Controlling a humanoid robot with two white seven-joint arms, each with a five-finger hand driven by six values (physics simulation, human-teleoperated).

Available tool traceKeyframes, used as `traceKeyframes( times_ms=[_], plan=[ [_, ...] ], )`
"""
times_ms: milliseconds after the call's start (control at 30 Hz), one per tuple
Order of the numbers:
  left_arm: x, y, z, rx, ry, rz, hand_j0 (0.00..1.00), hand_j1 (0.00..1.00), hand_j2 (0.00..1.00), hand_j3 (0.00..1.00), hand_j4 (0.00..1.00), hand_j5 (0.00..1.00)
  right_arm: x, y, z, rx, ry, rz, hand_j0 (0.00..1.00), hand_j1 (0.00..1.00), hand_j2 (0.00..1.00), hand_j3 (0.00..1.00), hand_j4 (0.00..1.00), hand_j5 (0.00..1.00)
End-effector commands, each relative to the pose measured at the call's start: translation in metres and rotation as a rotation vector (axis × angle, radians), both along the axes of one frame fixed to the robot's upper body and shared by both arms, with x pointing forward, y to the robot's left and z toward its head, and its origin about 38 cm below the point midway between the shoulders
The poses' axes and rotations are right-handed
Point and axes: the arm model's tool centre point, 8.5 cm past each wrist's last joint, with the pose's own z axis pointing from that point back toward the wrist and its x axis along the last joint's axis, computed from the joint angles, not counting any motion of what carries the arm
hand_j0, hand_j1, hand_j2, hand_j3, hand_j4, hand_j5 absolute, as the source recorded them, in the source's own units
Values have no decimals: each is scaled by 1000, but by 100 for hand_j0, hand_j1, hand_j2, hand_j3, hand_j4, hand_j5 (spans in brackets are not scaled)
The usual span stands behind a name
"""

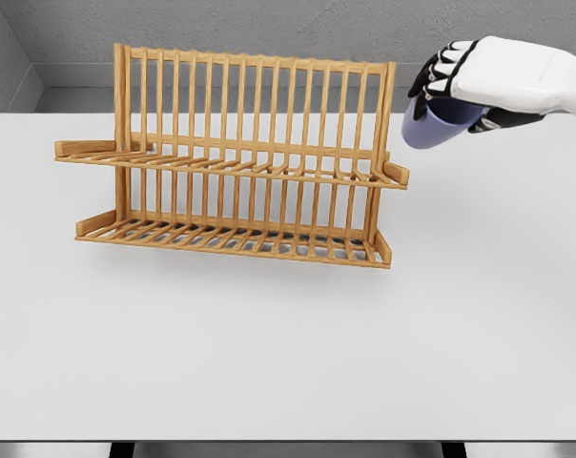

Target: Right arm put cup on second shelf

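We find a white bench (269, 363) filling most of the head view, with a grey wall beyond its far edge. On it stands a wooden rack (236, 157) of two slatted tiers with an upright slatted back. The lower shelf (231, 239) rests on the bench surface; the upper shelf (221, 164) runs above it and reaches a little further left and right than the back frame. We see nothing lying on either shelf.

The right arm enters from the right edge, high in the view. Its right hand (460, 81) is white with black fingers, and those fingers are curled around a pale blue-violet cup (436, 122). The hand has the cup in a firm wrap from above, the fingers covering its upper part. The cup is tilted, its lower body showing beneath the fingers. We note that it hangs in the air, clear of the bench, just to the right of the rack's right upright post and somewhat above the level of the upper shelf. It touches no part of the rack.

The left arm does not appear in the view.
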Motion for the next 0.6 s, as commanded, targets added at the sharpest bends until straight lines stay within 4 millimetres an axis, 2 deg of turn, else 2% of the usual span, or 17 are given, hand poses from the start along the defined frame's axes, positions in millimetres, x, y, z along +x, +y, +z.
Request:
traceKeyframes(
  times_ms=[0, 167, 267, 400, 567],
  plan=[
    [0, 0, 0, 0, 0, 2, 100, 100, 100, 100, 100, 100, -7, 9, 4, -1, -17, 32, 56, 56, 56, 56, 56, 56],
    [0, 0, 0, 0, 0, 0, 100, 100, 100, 100, 100, 100, -13, 28, 3, 4, -26, 88, 56, 56, 56, 56, 56, 56],
    [0, 0, 0, 0, 0, 0, 100, 100, 100, 100, 100, 100, -17, 40, -6, -12, -6, 124, 56, 56, 56, 56, 56, 56],
    [0, 0, 0, 0, 0, 0, 100, 100, 100, 100, 100, 100, -20, 49, -21, -35, 28, 150, 57, 57, 57, 57, 57, 57],
    [0, 0, 0, 0, 0, 0, 100, 100, 100, 100, 100, 100, -21, 55, -26, -32, 41, 165, 57, 57, 57, 57, 57, 57]
  ],
)
